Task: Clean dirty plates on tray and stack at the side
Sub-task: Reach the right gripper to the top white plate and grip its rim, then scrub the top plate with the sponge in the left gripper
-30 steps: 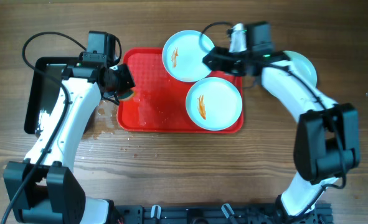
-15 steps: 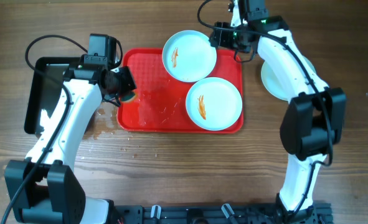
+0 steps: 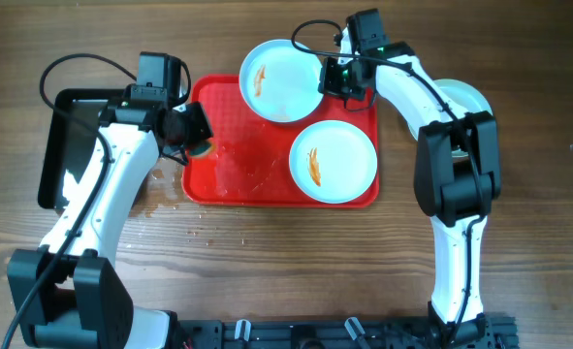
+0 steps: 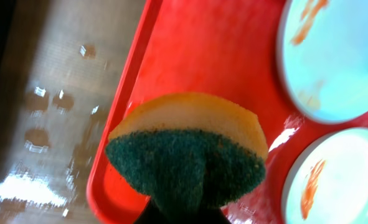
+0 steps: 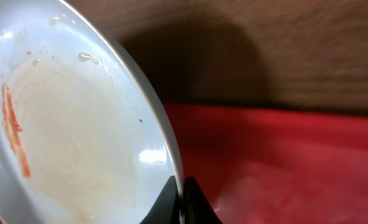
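Two smeared plates lie about the red tray (image 3: pixel 238 145). The back plate (image 3: pixel 276 68) hangs over the tray's far edge, and my right gripper (image 3: pixel 327 79) is shut on its right rim. In the right wrist view the fingers (image 5: pixel 170 200) pinch the thin rim of that plate (image 5: pixel 78 124) above the tray (image 5: pixel 283 162). The other smeared plate (image 3: pixel 333 160) rests at the tray's right front. A third plate (image 3: pixel 470 95) sits on the table to the right, half hidden by my right arm. My left gripper (image 3: pixel 194 134) is shut on a yellow-green sponge (image 4: pixel 187 155) over the tray's left edge (image 4: pixel 134 81).
A black tray (image 3: pixel 73 145) lies on the wooden table at the far left, beside my left arm. Water drops (image 4: pixel 43 99) glisten on the wood between it and the red tray. Cables loop behind both arms.
My right gripper swung left to the back plate's rim and shut on it. That plate has shifted back and to the left. The left arm has not moved.
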Action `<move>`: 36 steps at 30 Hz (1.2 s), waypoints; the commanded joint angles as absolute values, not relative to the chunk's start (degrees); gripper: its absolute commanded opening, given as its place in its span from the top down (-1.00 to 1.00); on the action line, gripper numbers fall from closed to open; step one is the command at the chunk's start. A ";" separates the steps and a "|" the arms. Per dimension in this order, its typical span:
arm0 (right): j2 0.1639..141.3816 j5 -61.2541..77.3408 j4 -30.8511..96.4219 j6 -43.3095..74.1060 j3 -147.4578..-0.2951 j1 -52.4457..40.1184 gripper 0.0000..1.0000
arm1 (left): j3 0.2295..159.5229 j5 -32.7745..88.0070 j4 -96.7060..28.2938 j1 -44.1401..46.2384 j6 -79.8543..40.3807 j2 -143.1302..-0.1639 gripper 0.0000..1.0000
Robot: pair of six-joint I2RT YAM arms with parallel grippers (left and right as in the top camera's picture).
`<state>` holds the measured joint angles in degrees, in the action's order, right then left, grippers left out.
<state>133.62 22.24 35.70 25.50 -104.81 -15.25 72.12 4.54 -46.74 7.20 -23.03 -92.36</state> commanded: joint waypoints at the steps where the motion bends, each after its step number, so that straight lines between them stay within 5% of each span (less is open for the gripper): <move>1: 133.93 26.00 37.80 27.18 -105.86 -18.92 0.91 | 71.90 8.49 -42.83 7.01 -22.61 -92.77 0.92; 11: 133.93 9.47 54.52 29.76 -105.86 -28.71 0.91 | 70.46 9.13 -42.87 7.01 -14.94 -95.53 0.92; 36: 133.93 9.37 56.53 30.20 -105.86 -31.33 0.91 | 69.25 10.09 -27.92 14.74 -18.83 -115.20 0.92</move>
<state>133.51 11.84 55.48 29.56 -105.91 -30.61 69.63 14.06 -27.59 14.52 -18.15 -112.73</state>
